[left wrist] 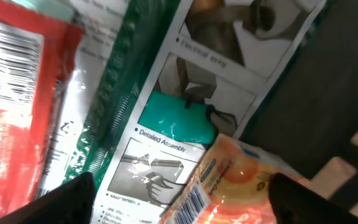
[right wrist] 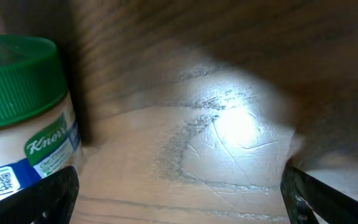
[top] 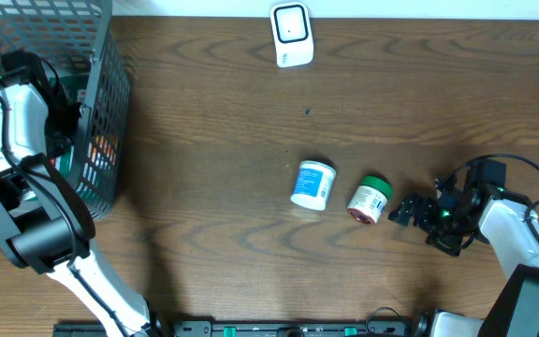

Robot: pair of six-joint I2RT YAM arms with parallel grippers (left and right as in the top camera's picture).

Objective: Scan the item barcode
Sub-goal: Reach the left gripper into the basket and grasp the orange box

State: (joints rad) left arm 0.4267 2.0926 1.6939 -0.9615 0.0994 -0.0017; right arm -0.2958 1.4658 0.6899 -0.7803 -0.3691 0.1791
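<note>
**Overhead.** A dark brown wooden desk [top: 204, 112] carries the scene.
- A grey slotted plastic basket [top: 106, 103] stands at the far left corner. The white-shelled left arm [top: 12, 117] reaches down into it.
- A small white barcode scanner [top: 290, 35] sits at the middle of the far edge.
- Right of the desk's centre, toward the near edge, lie two jars, just beside each other and not touching.
  - One is a white plastic jar with a blue label [top: 313, 184].
  - The other is a green-lidded jar with a pale label [top: 370, 199].
- The right claw [top: 403, 212] lies low on the desk on the jars' right. It is just beside the green-lidded jar, with no contact visible.

**Left wrist.** The view looks onto the basket's contents.
- A red foil packet with a barcode [left wrist: 8, 118] lies at the left.
- A white printed instruction sheet with a green strip [left wrist: 185, 93] lies in the middle.
- An orange packet with a barcode [left wrist: 235, 177] lies lowest, over the sheet.
- The left claw [left wrist: 188, 202] is released. Its dark fingertips [left wrist: 73, 202] show at the two lower corners, spread wide. The orange packet sits between them, with no grip visible.

**Right wrist.**
- The green-lidded jar fills the left side, and the word "Knorr" is readable on its label.
- The right claw is released, its tips wide apart at the lower corners, with bare desk and a bright glare patch between them.
- The jar is near the left tip. Whether they touch cannot be told.
</note>
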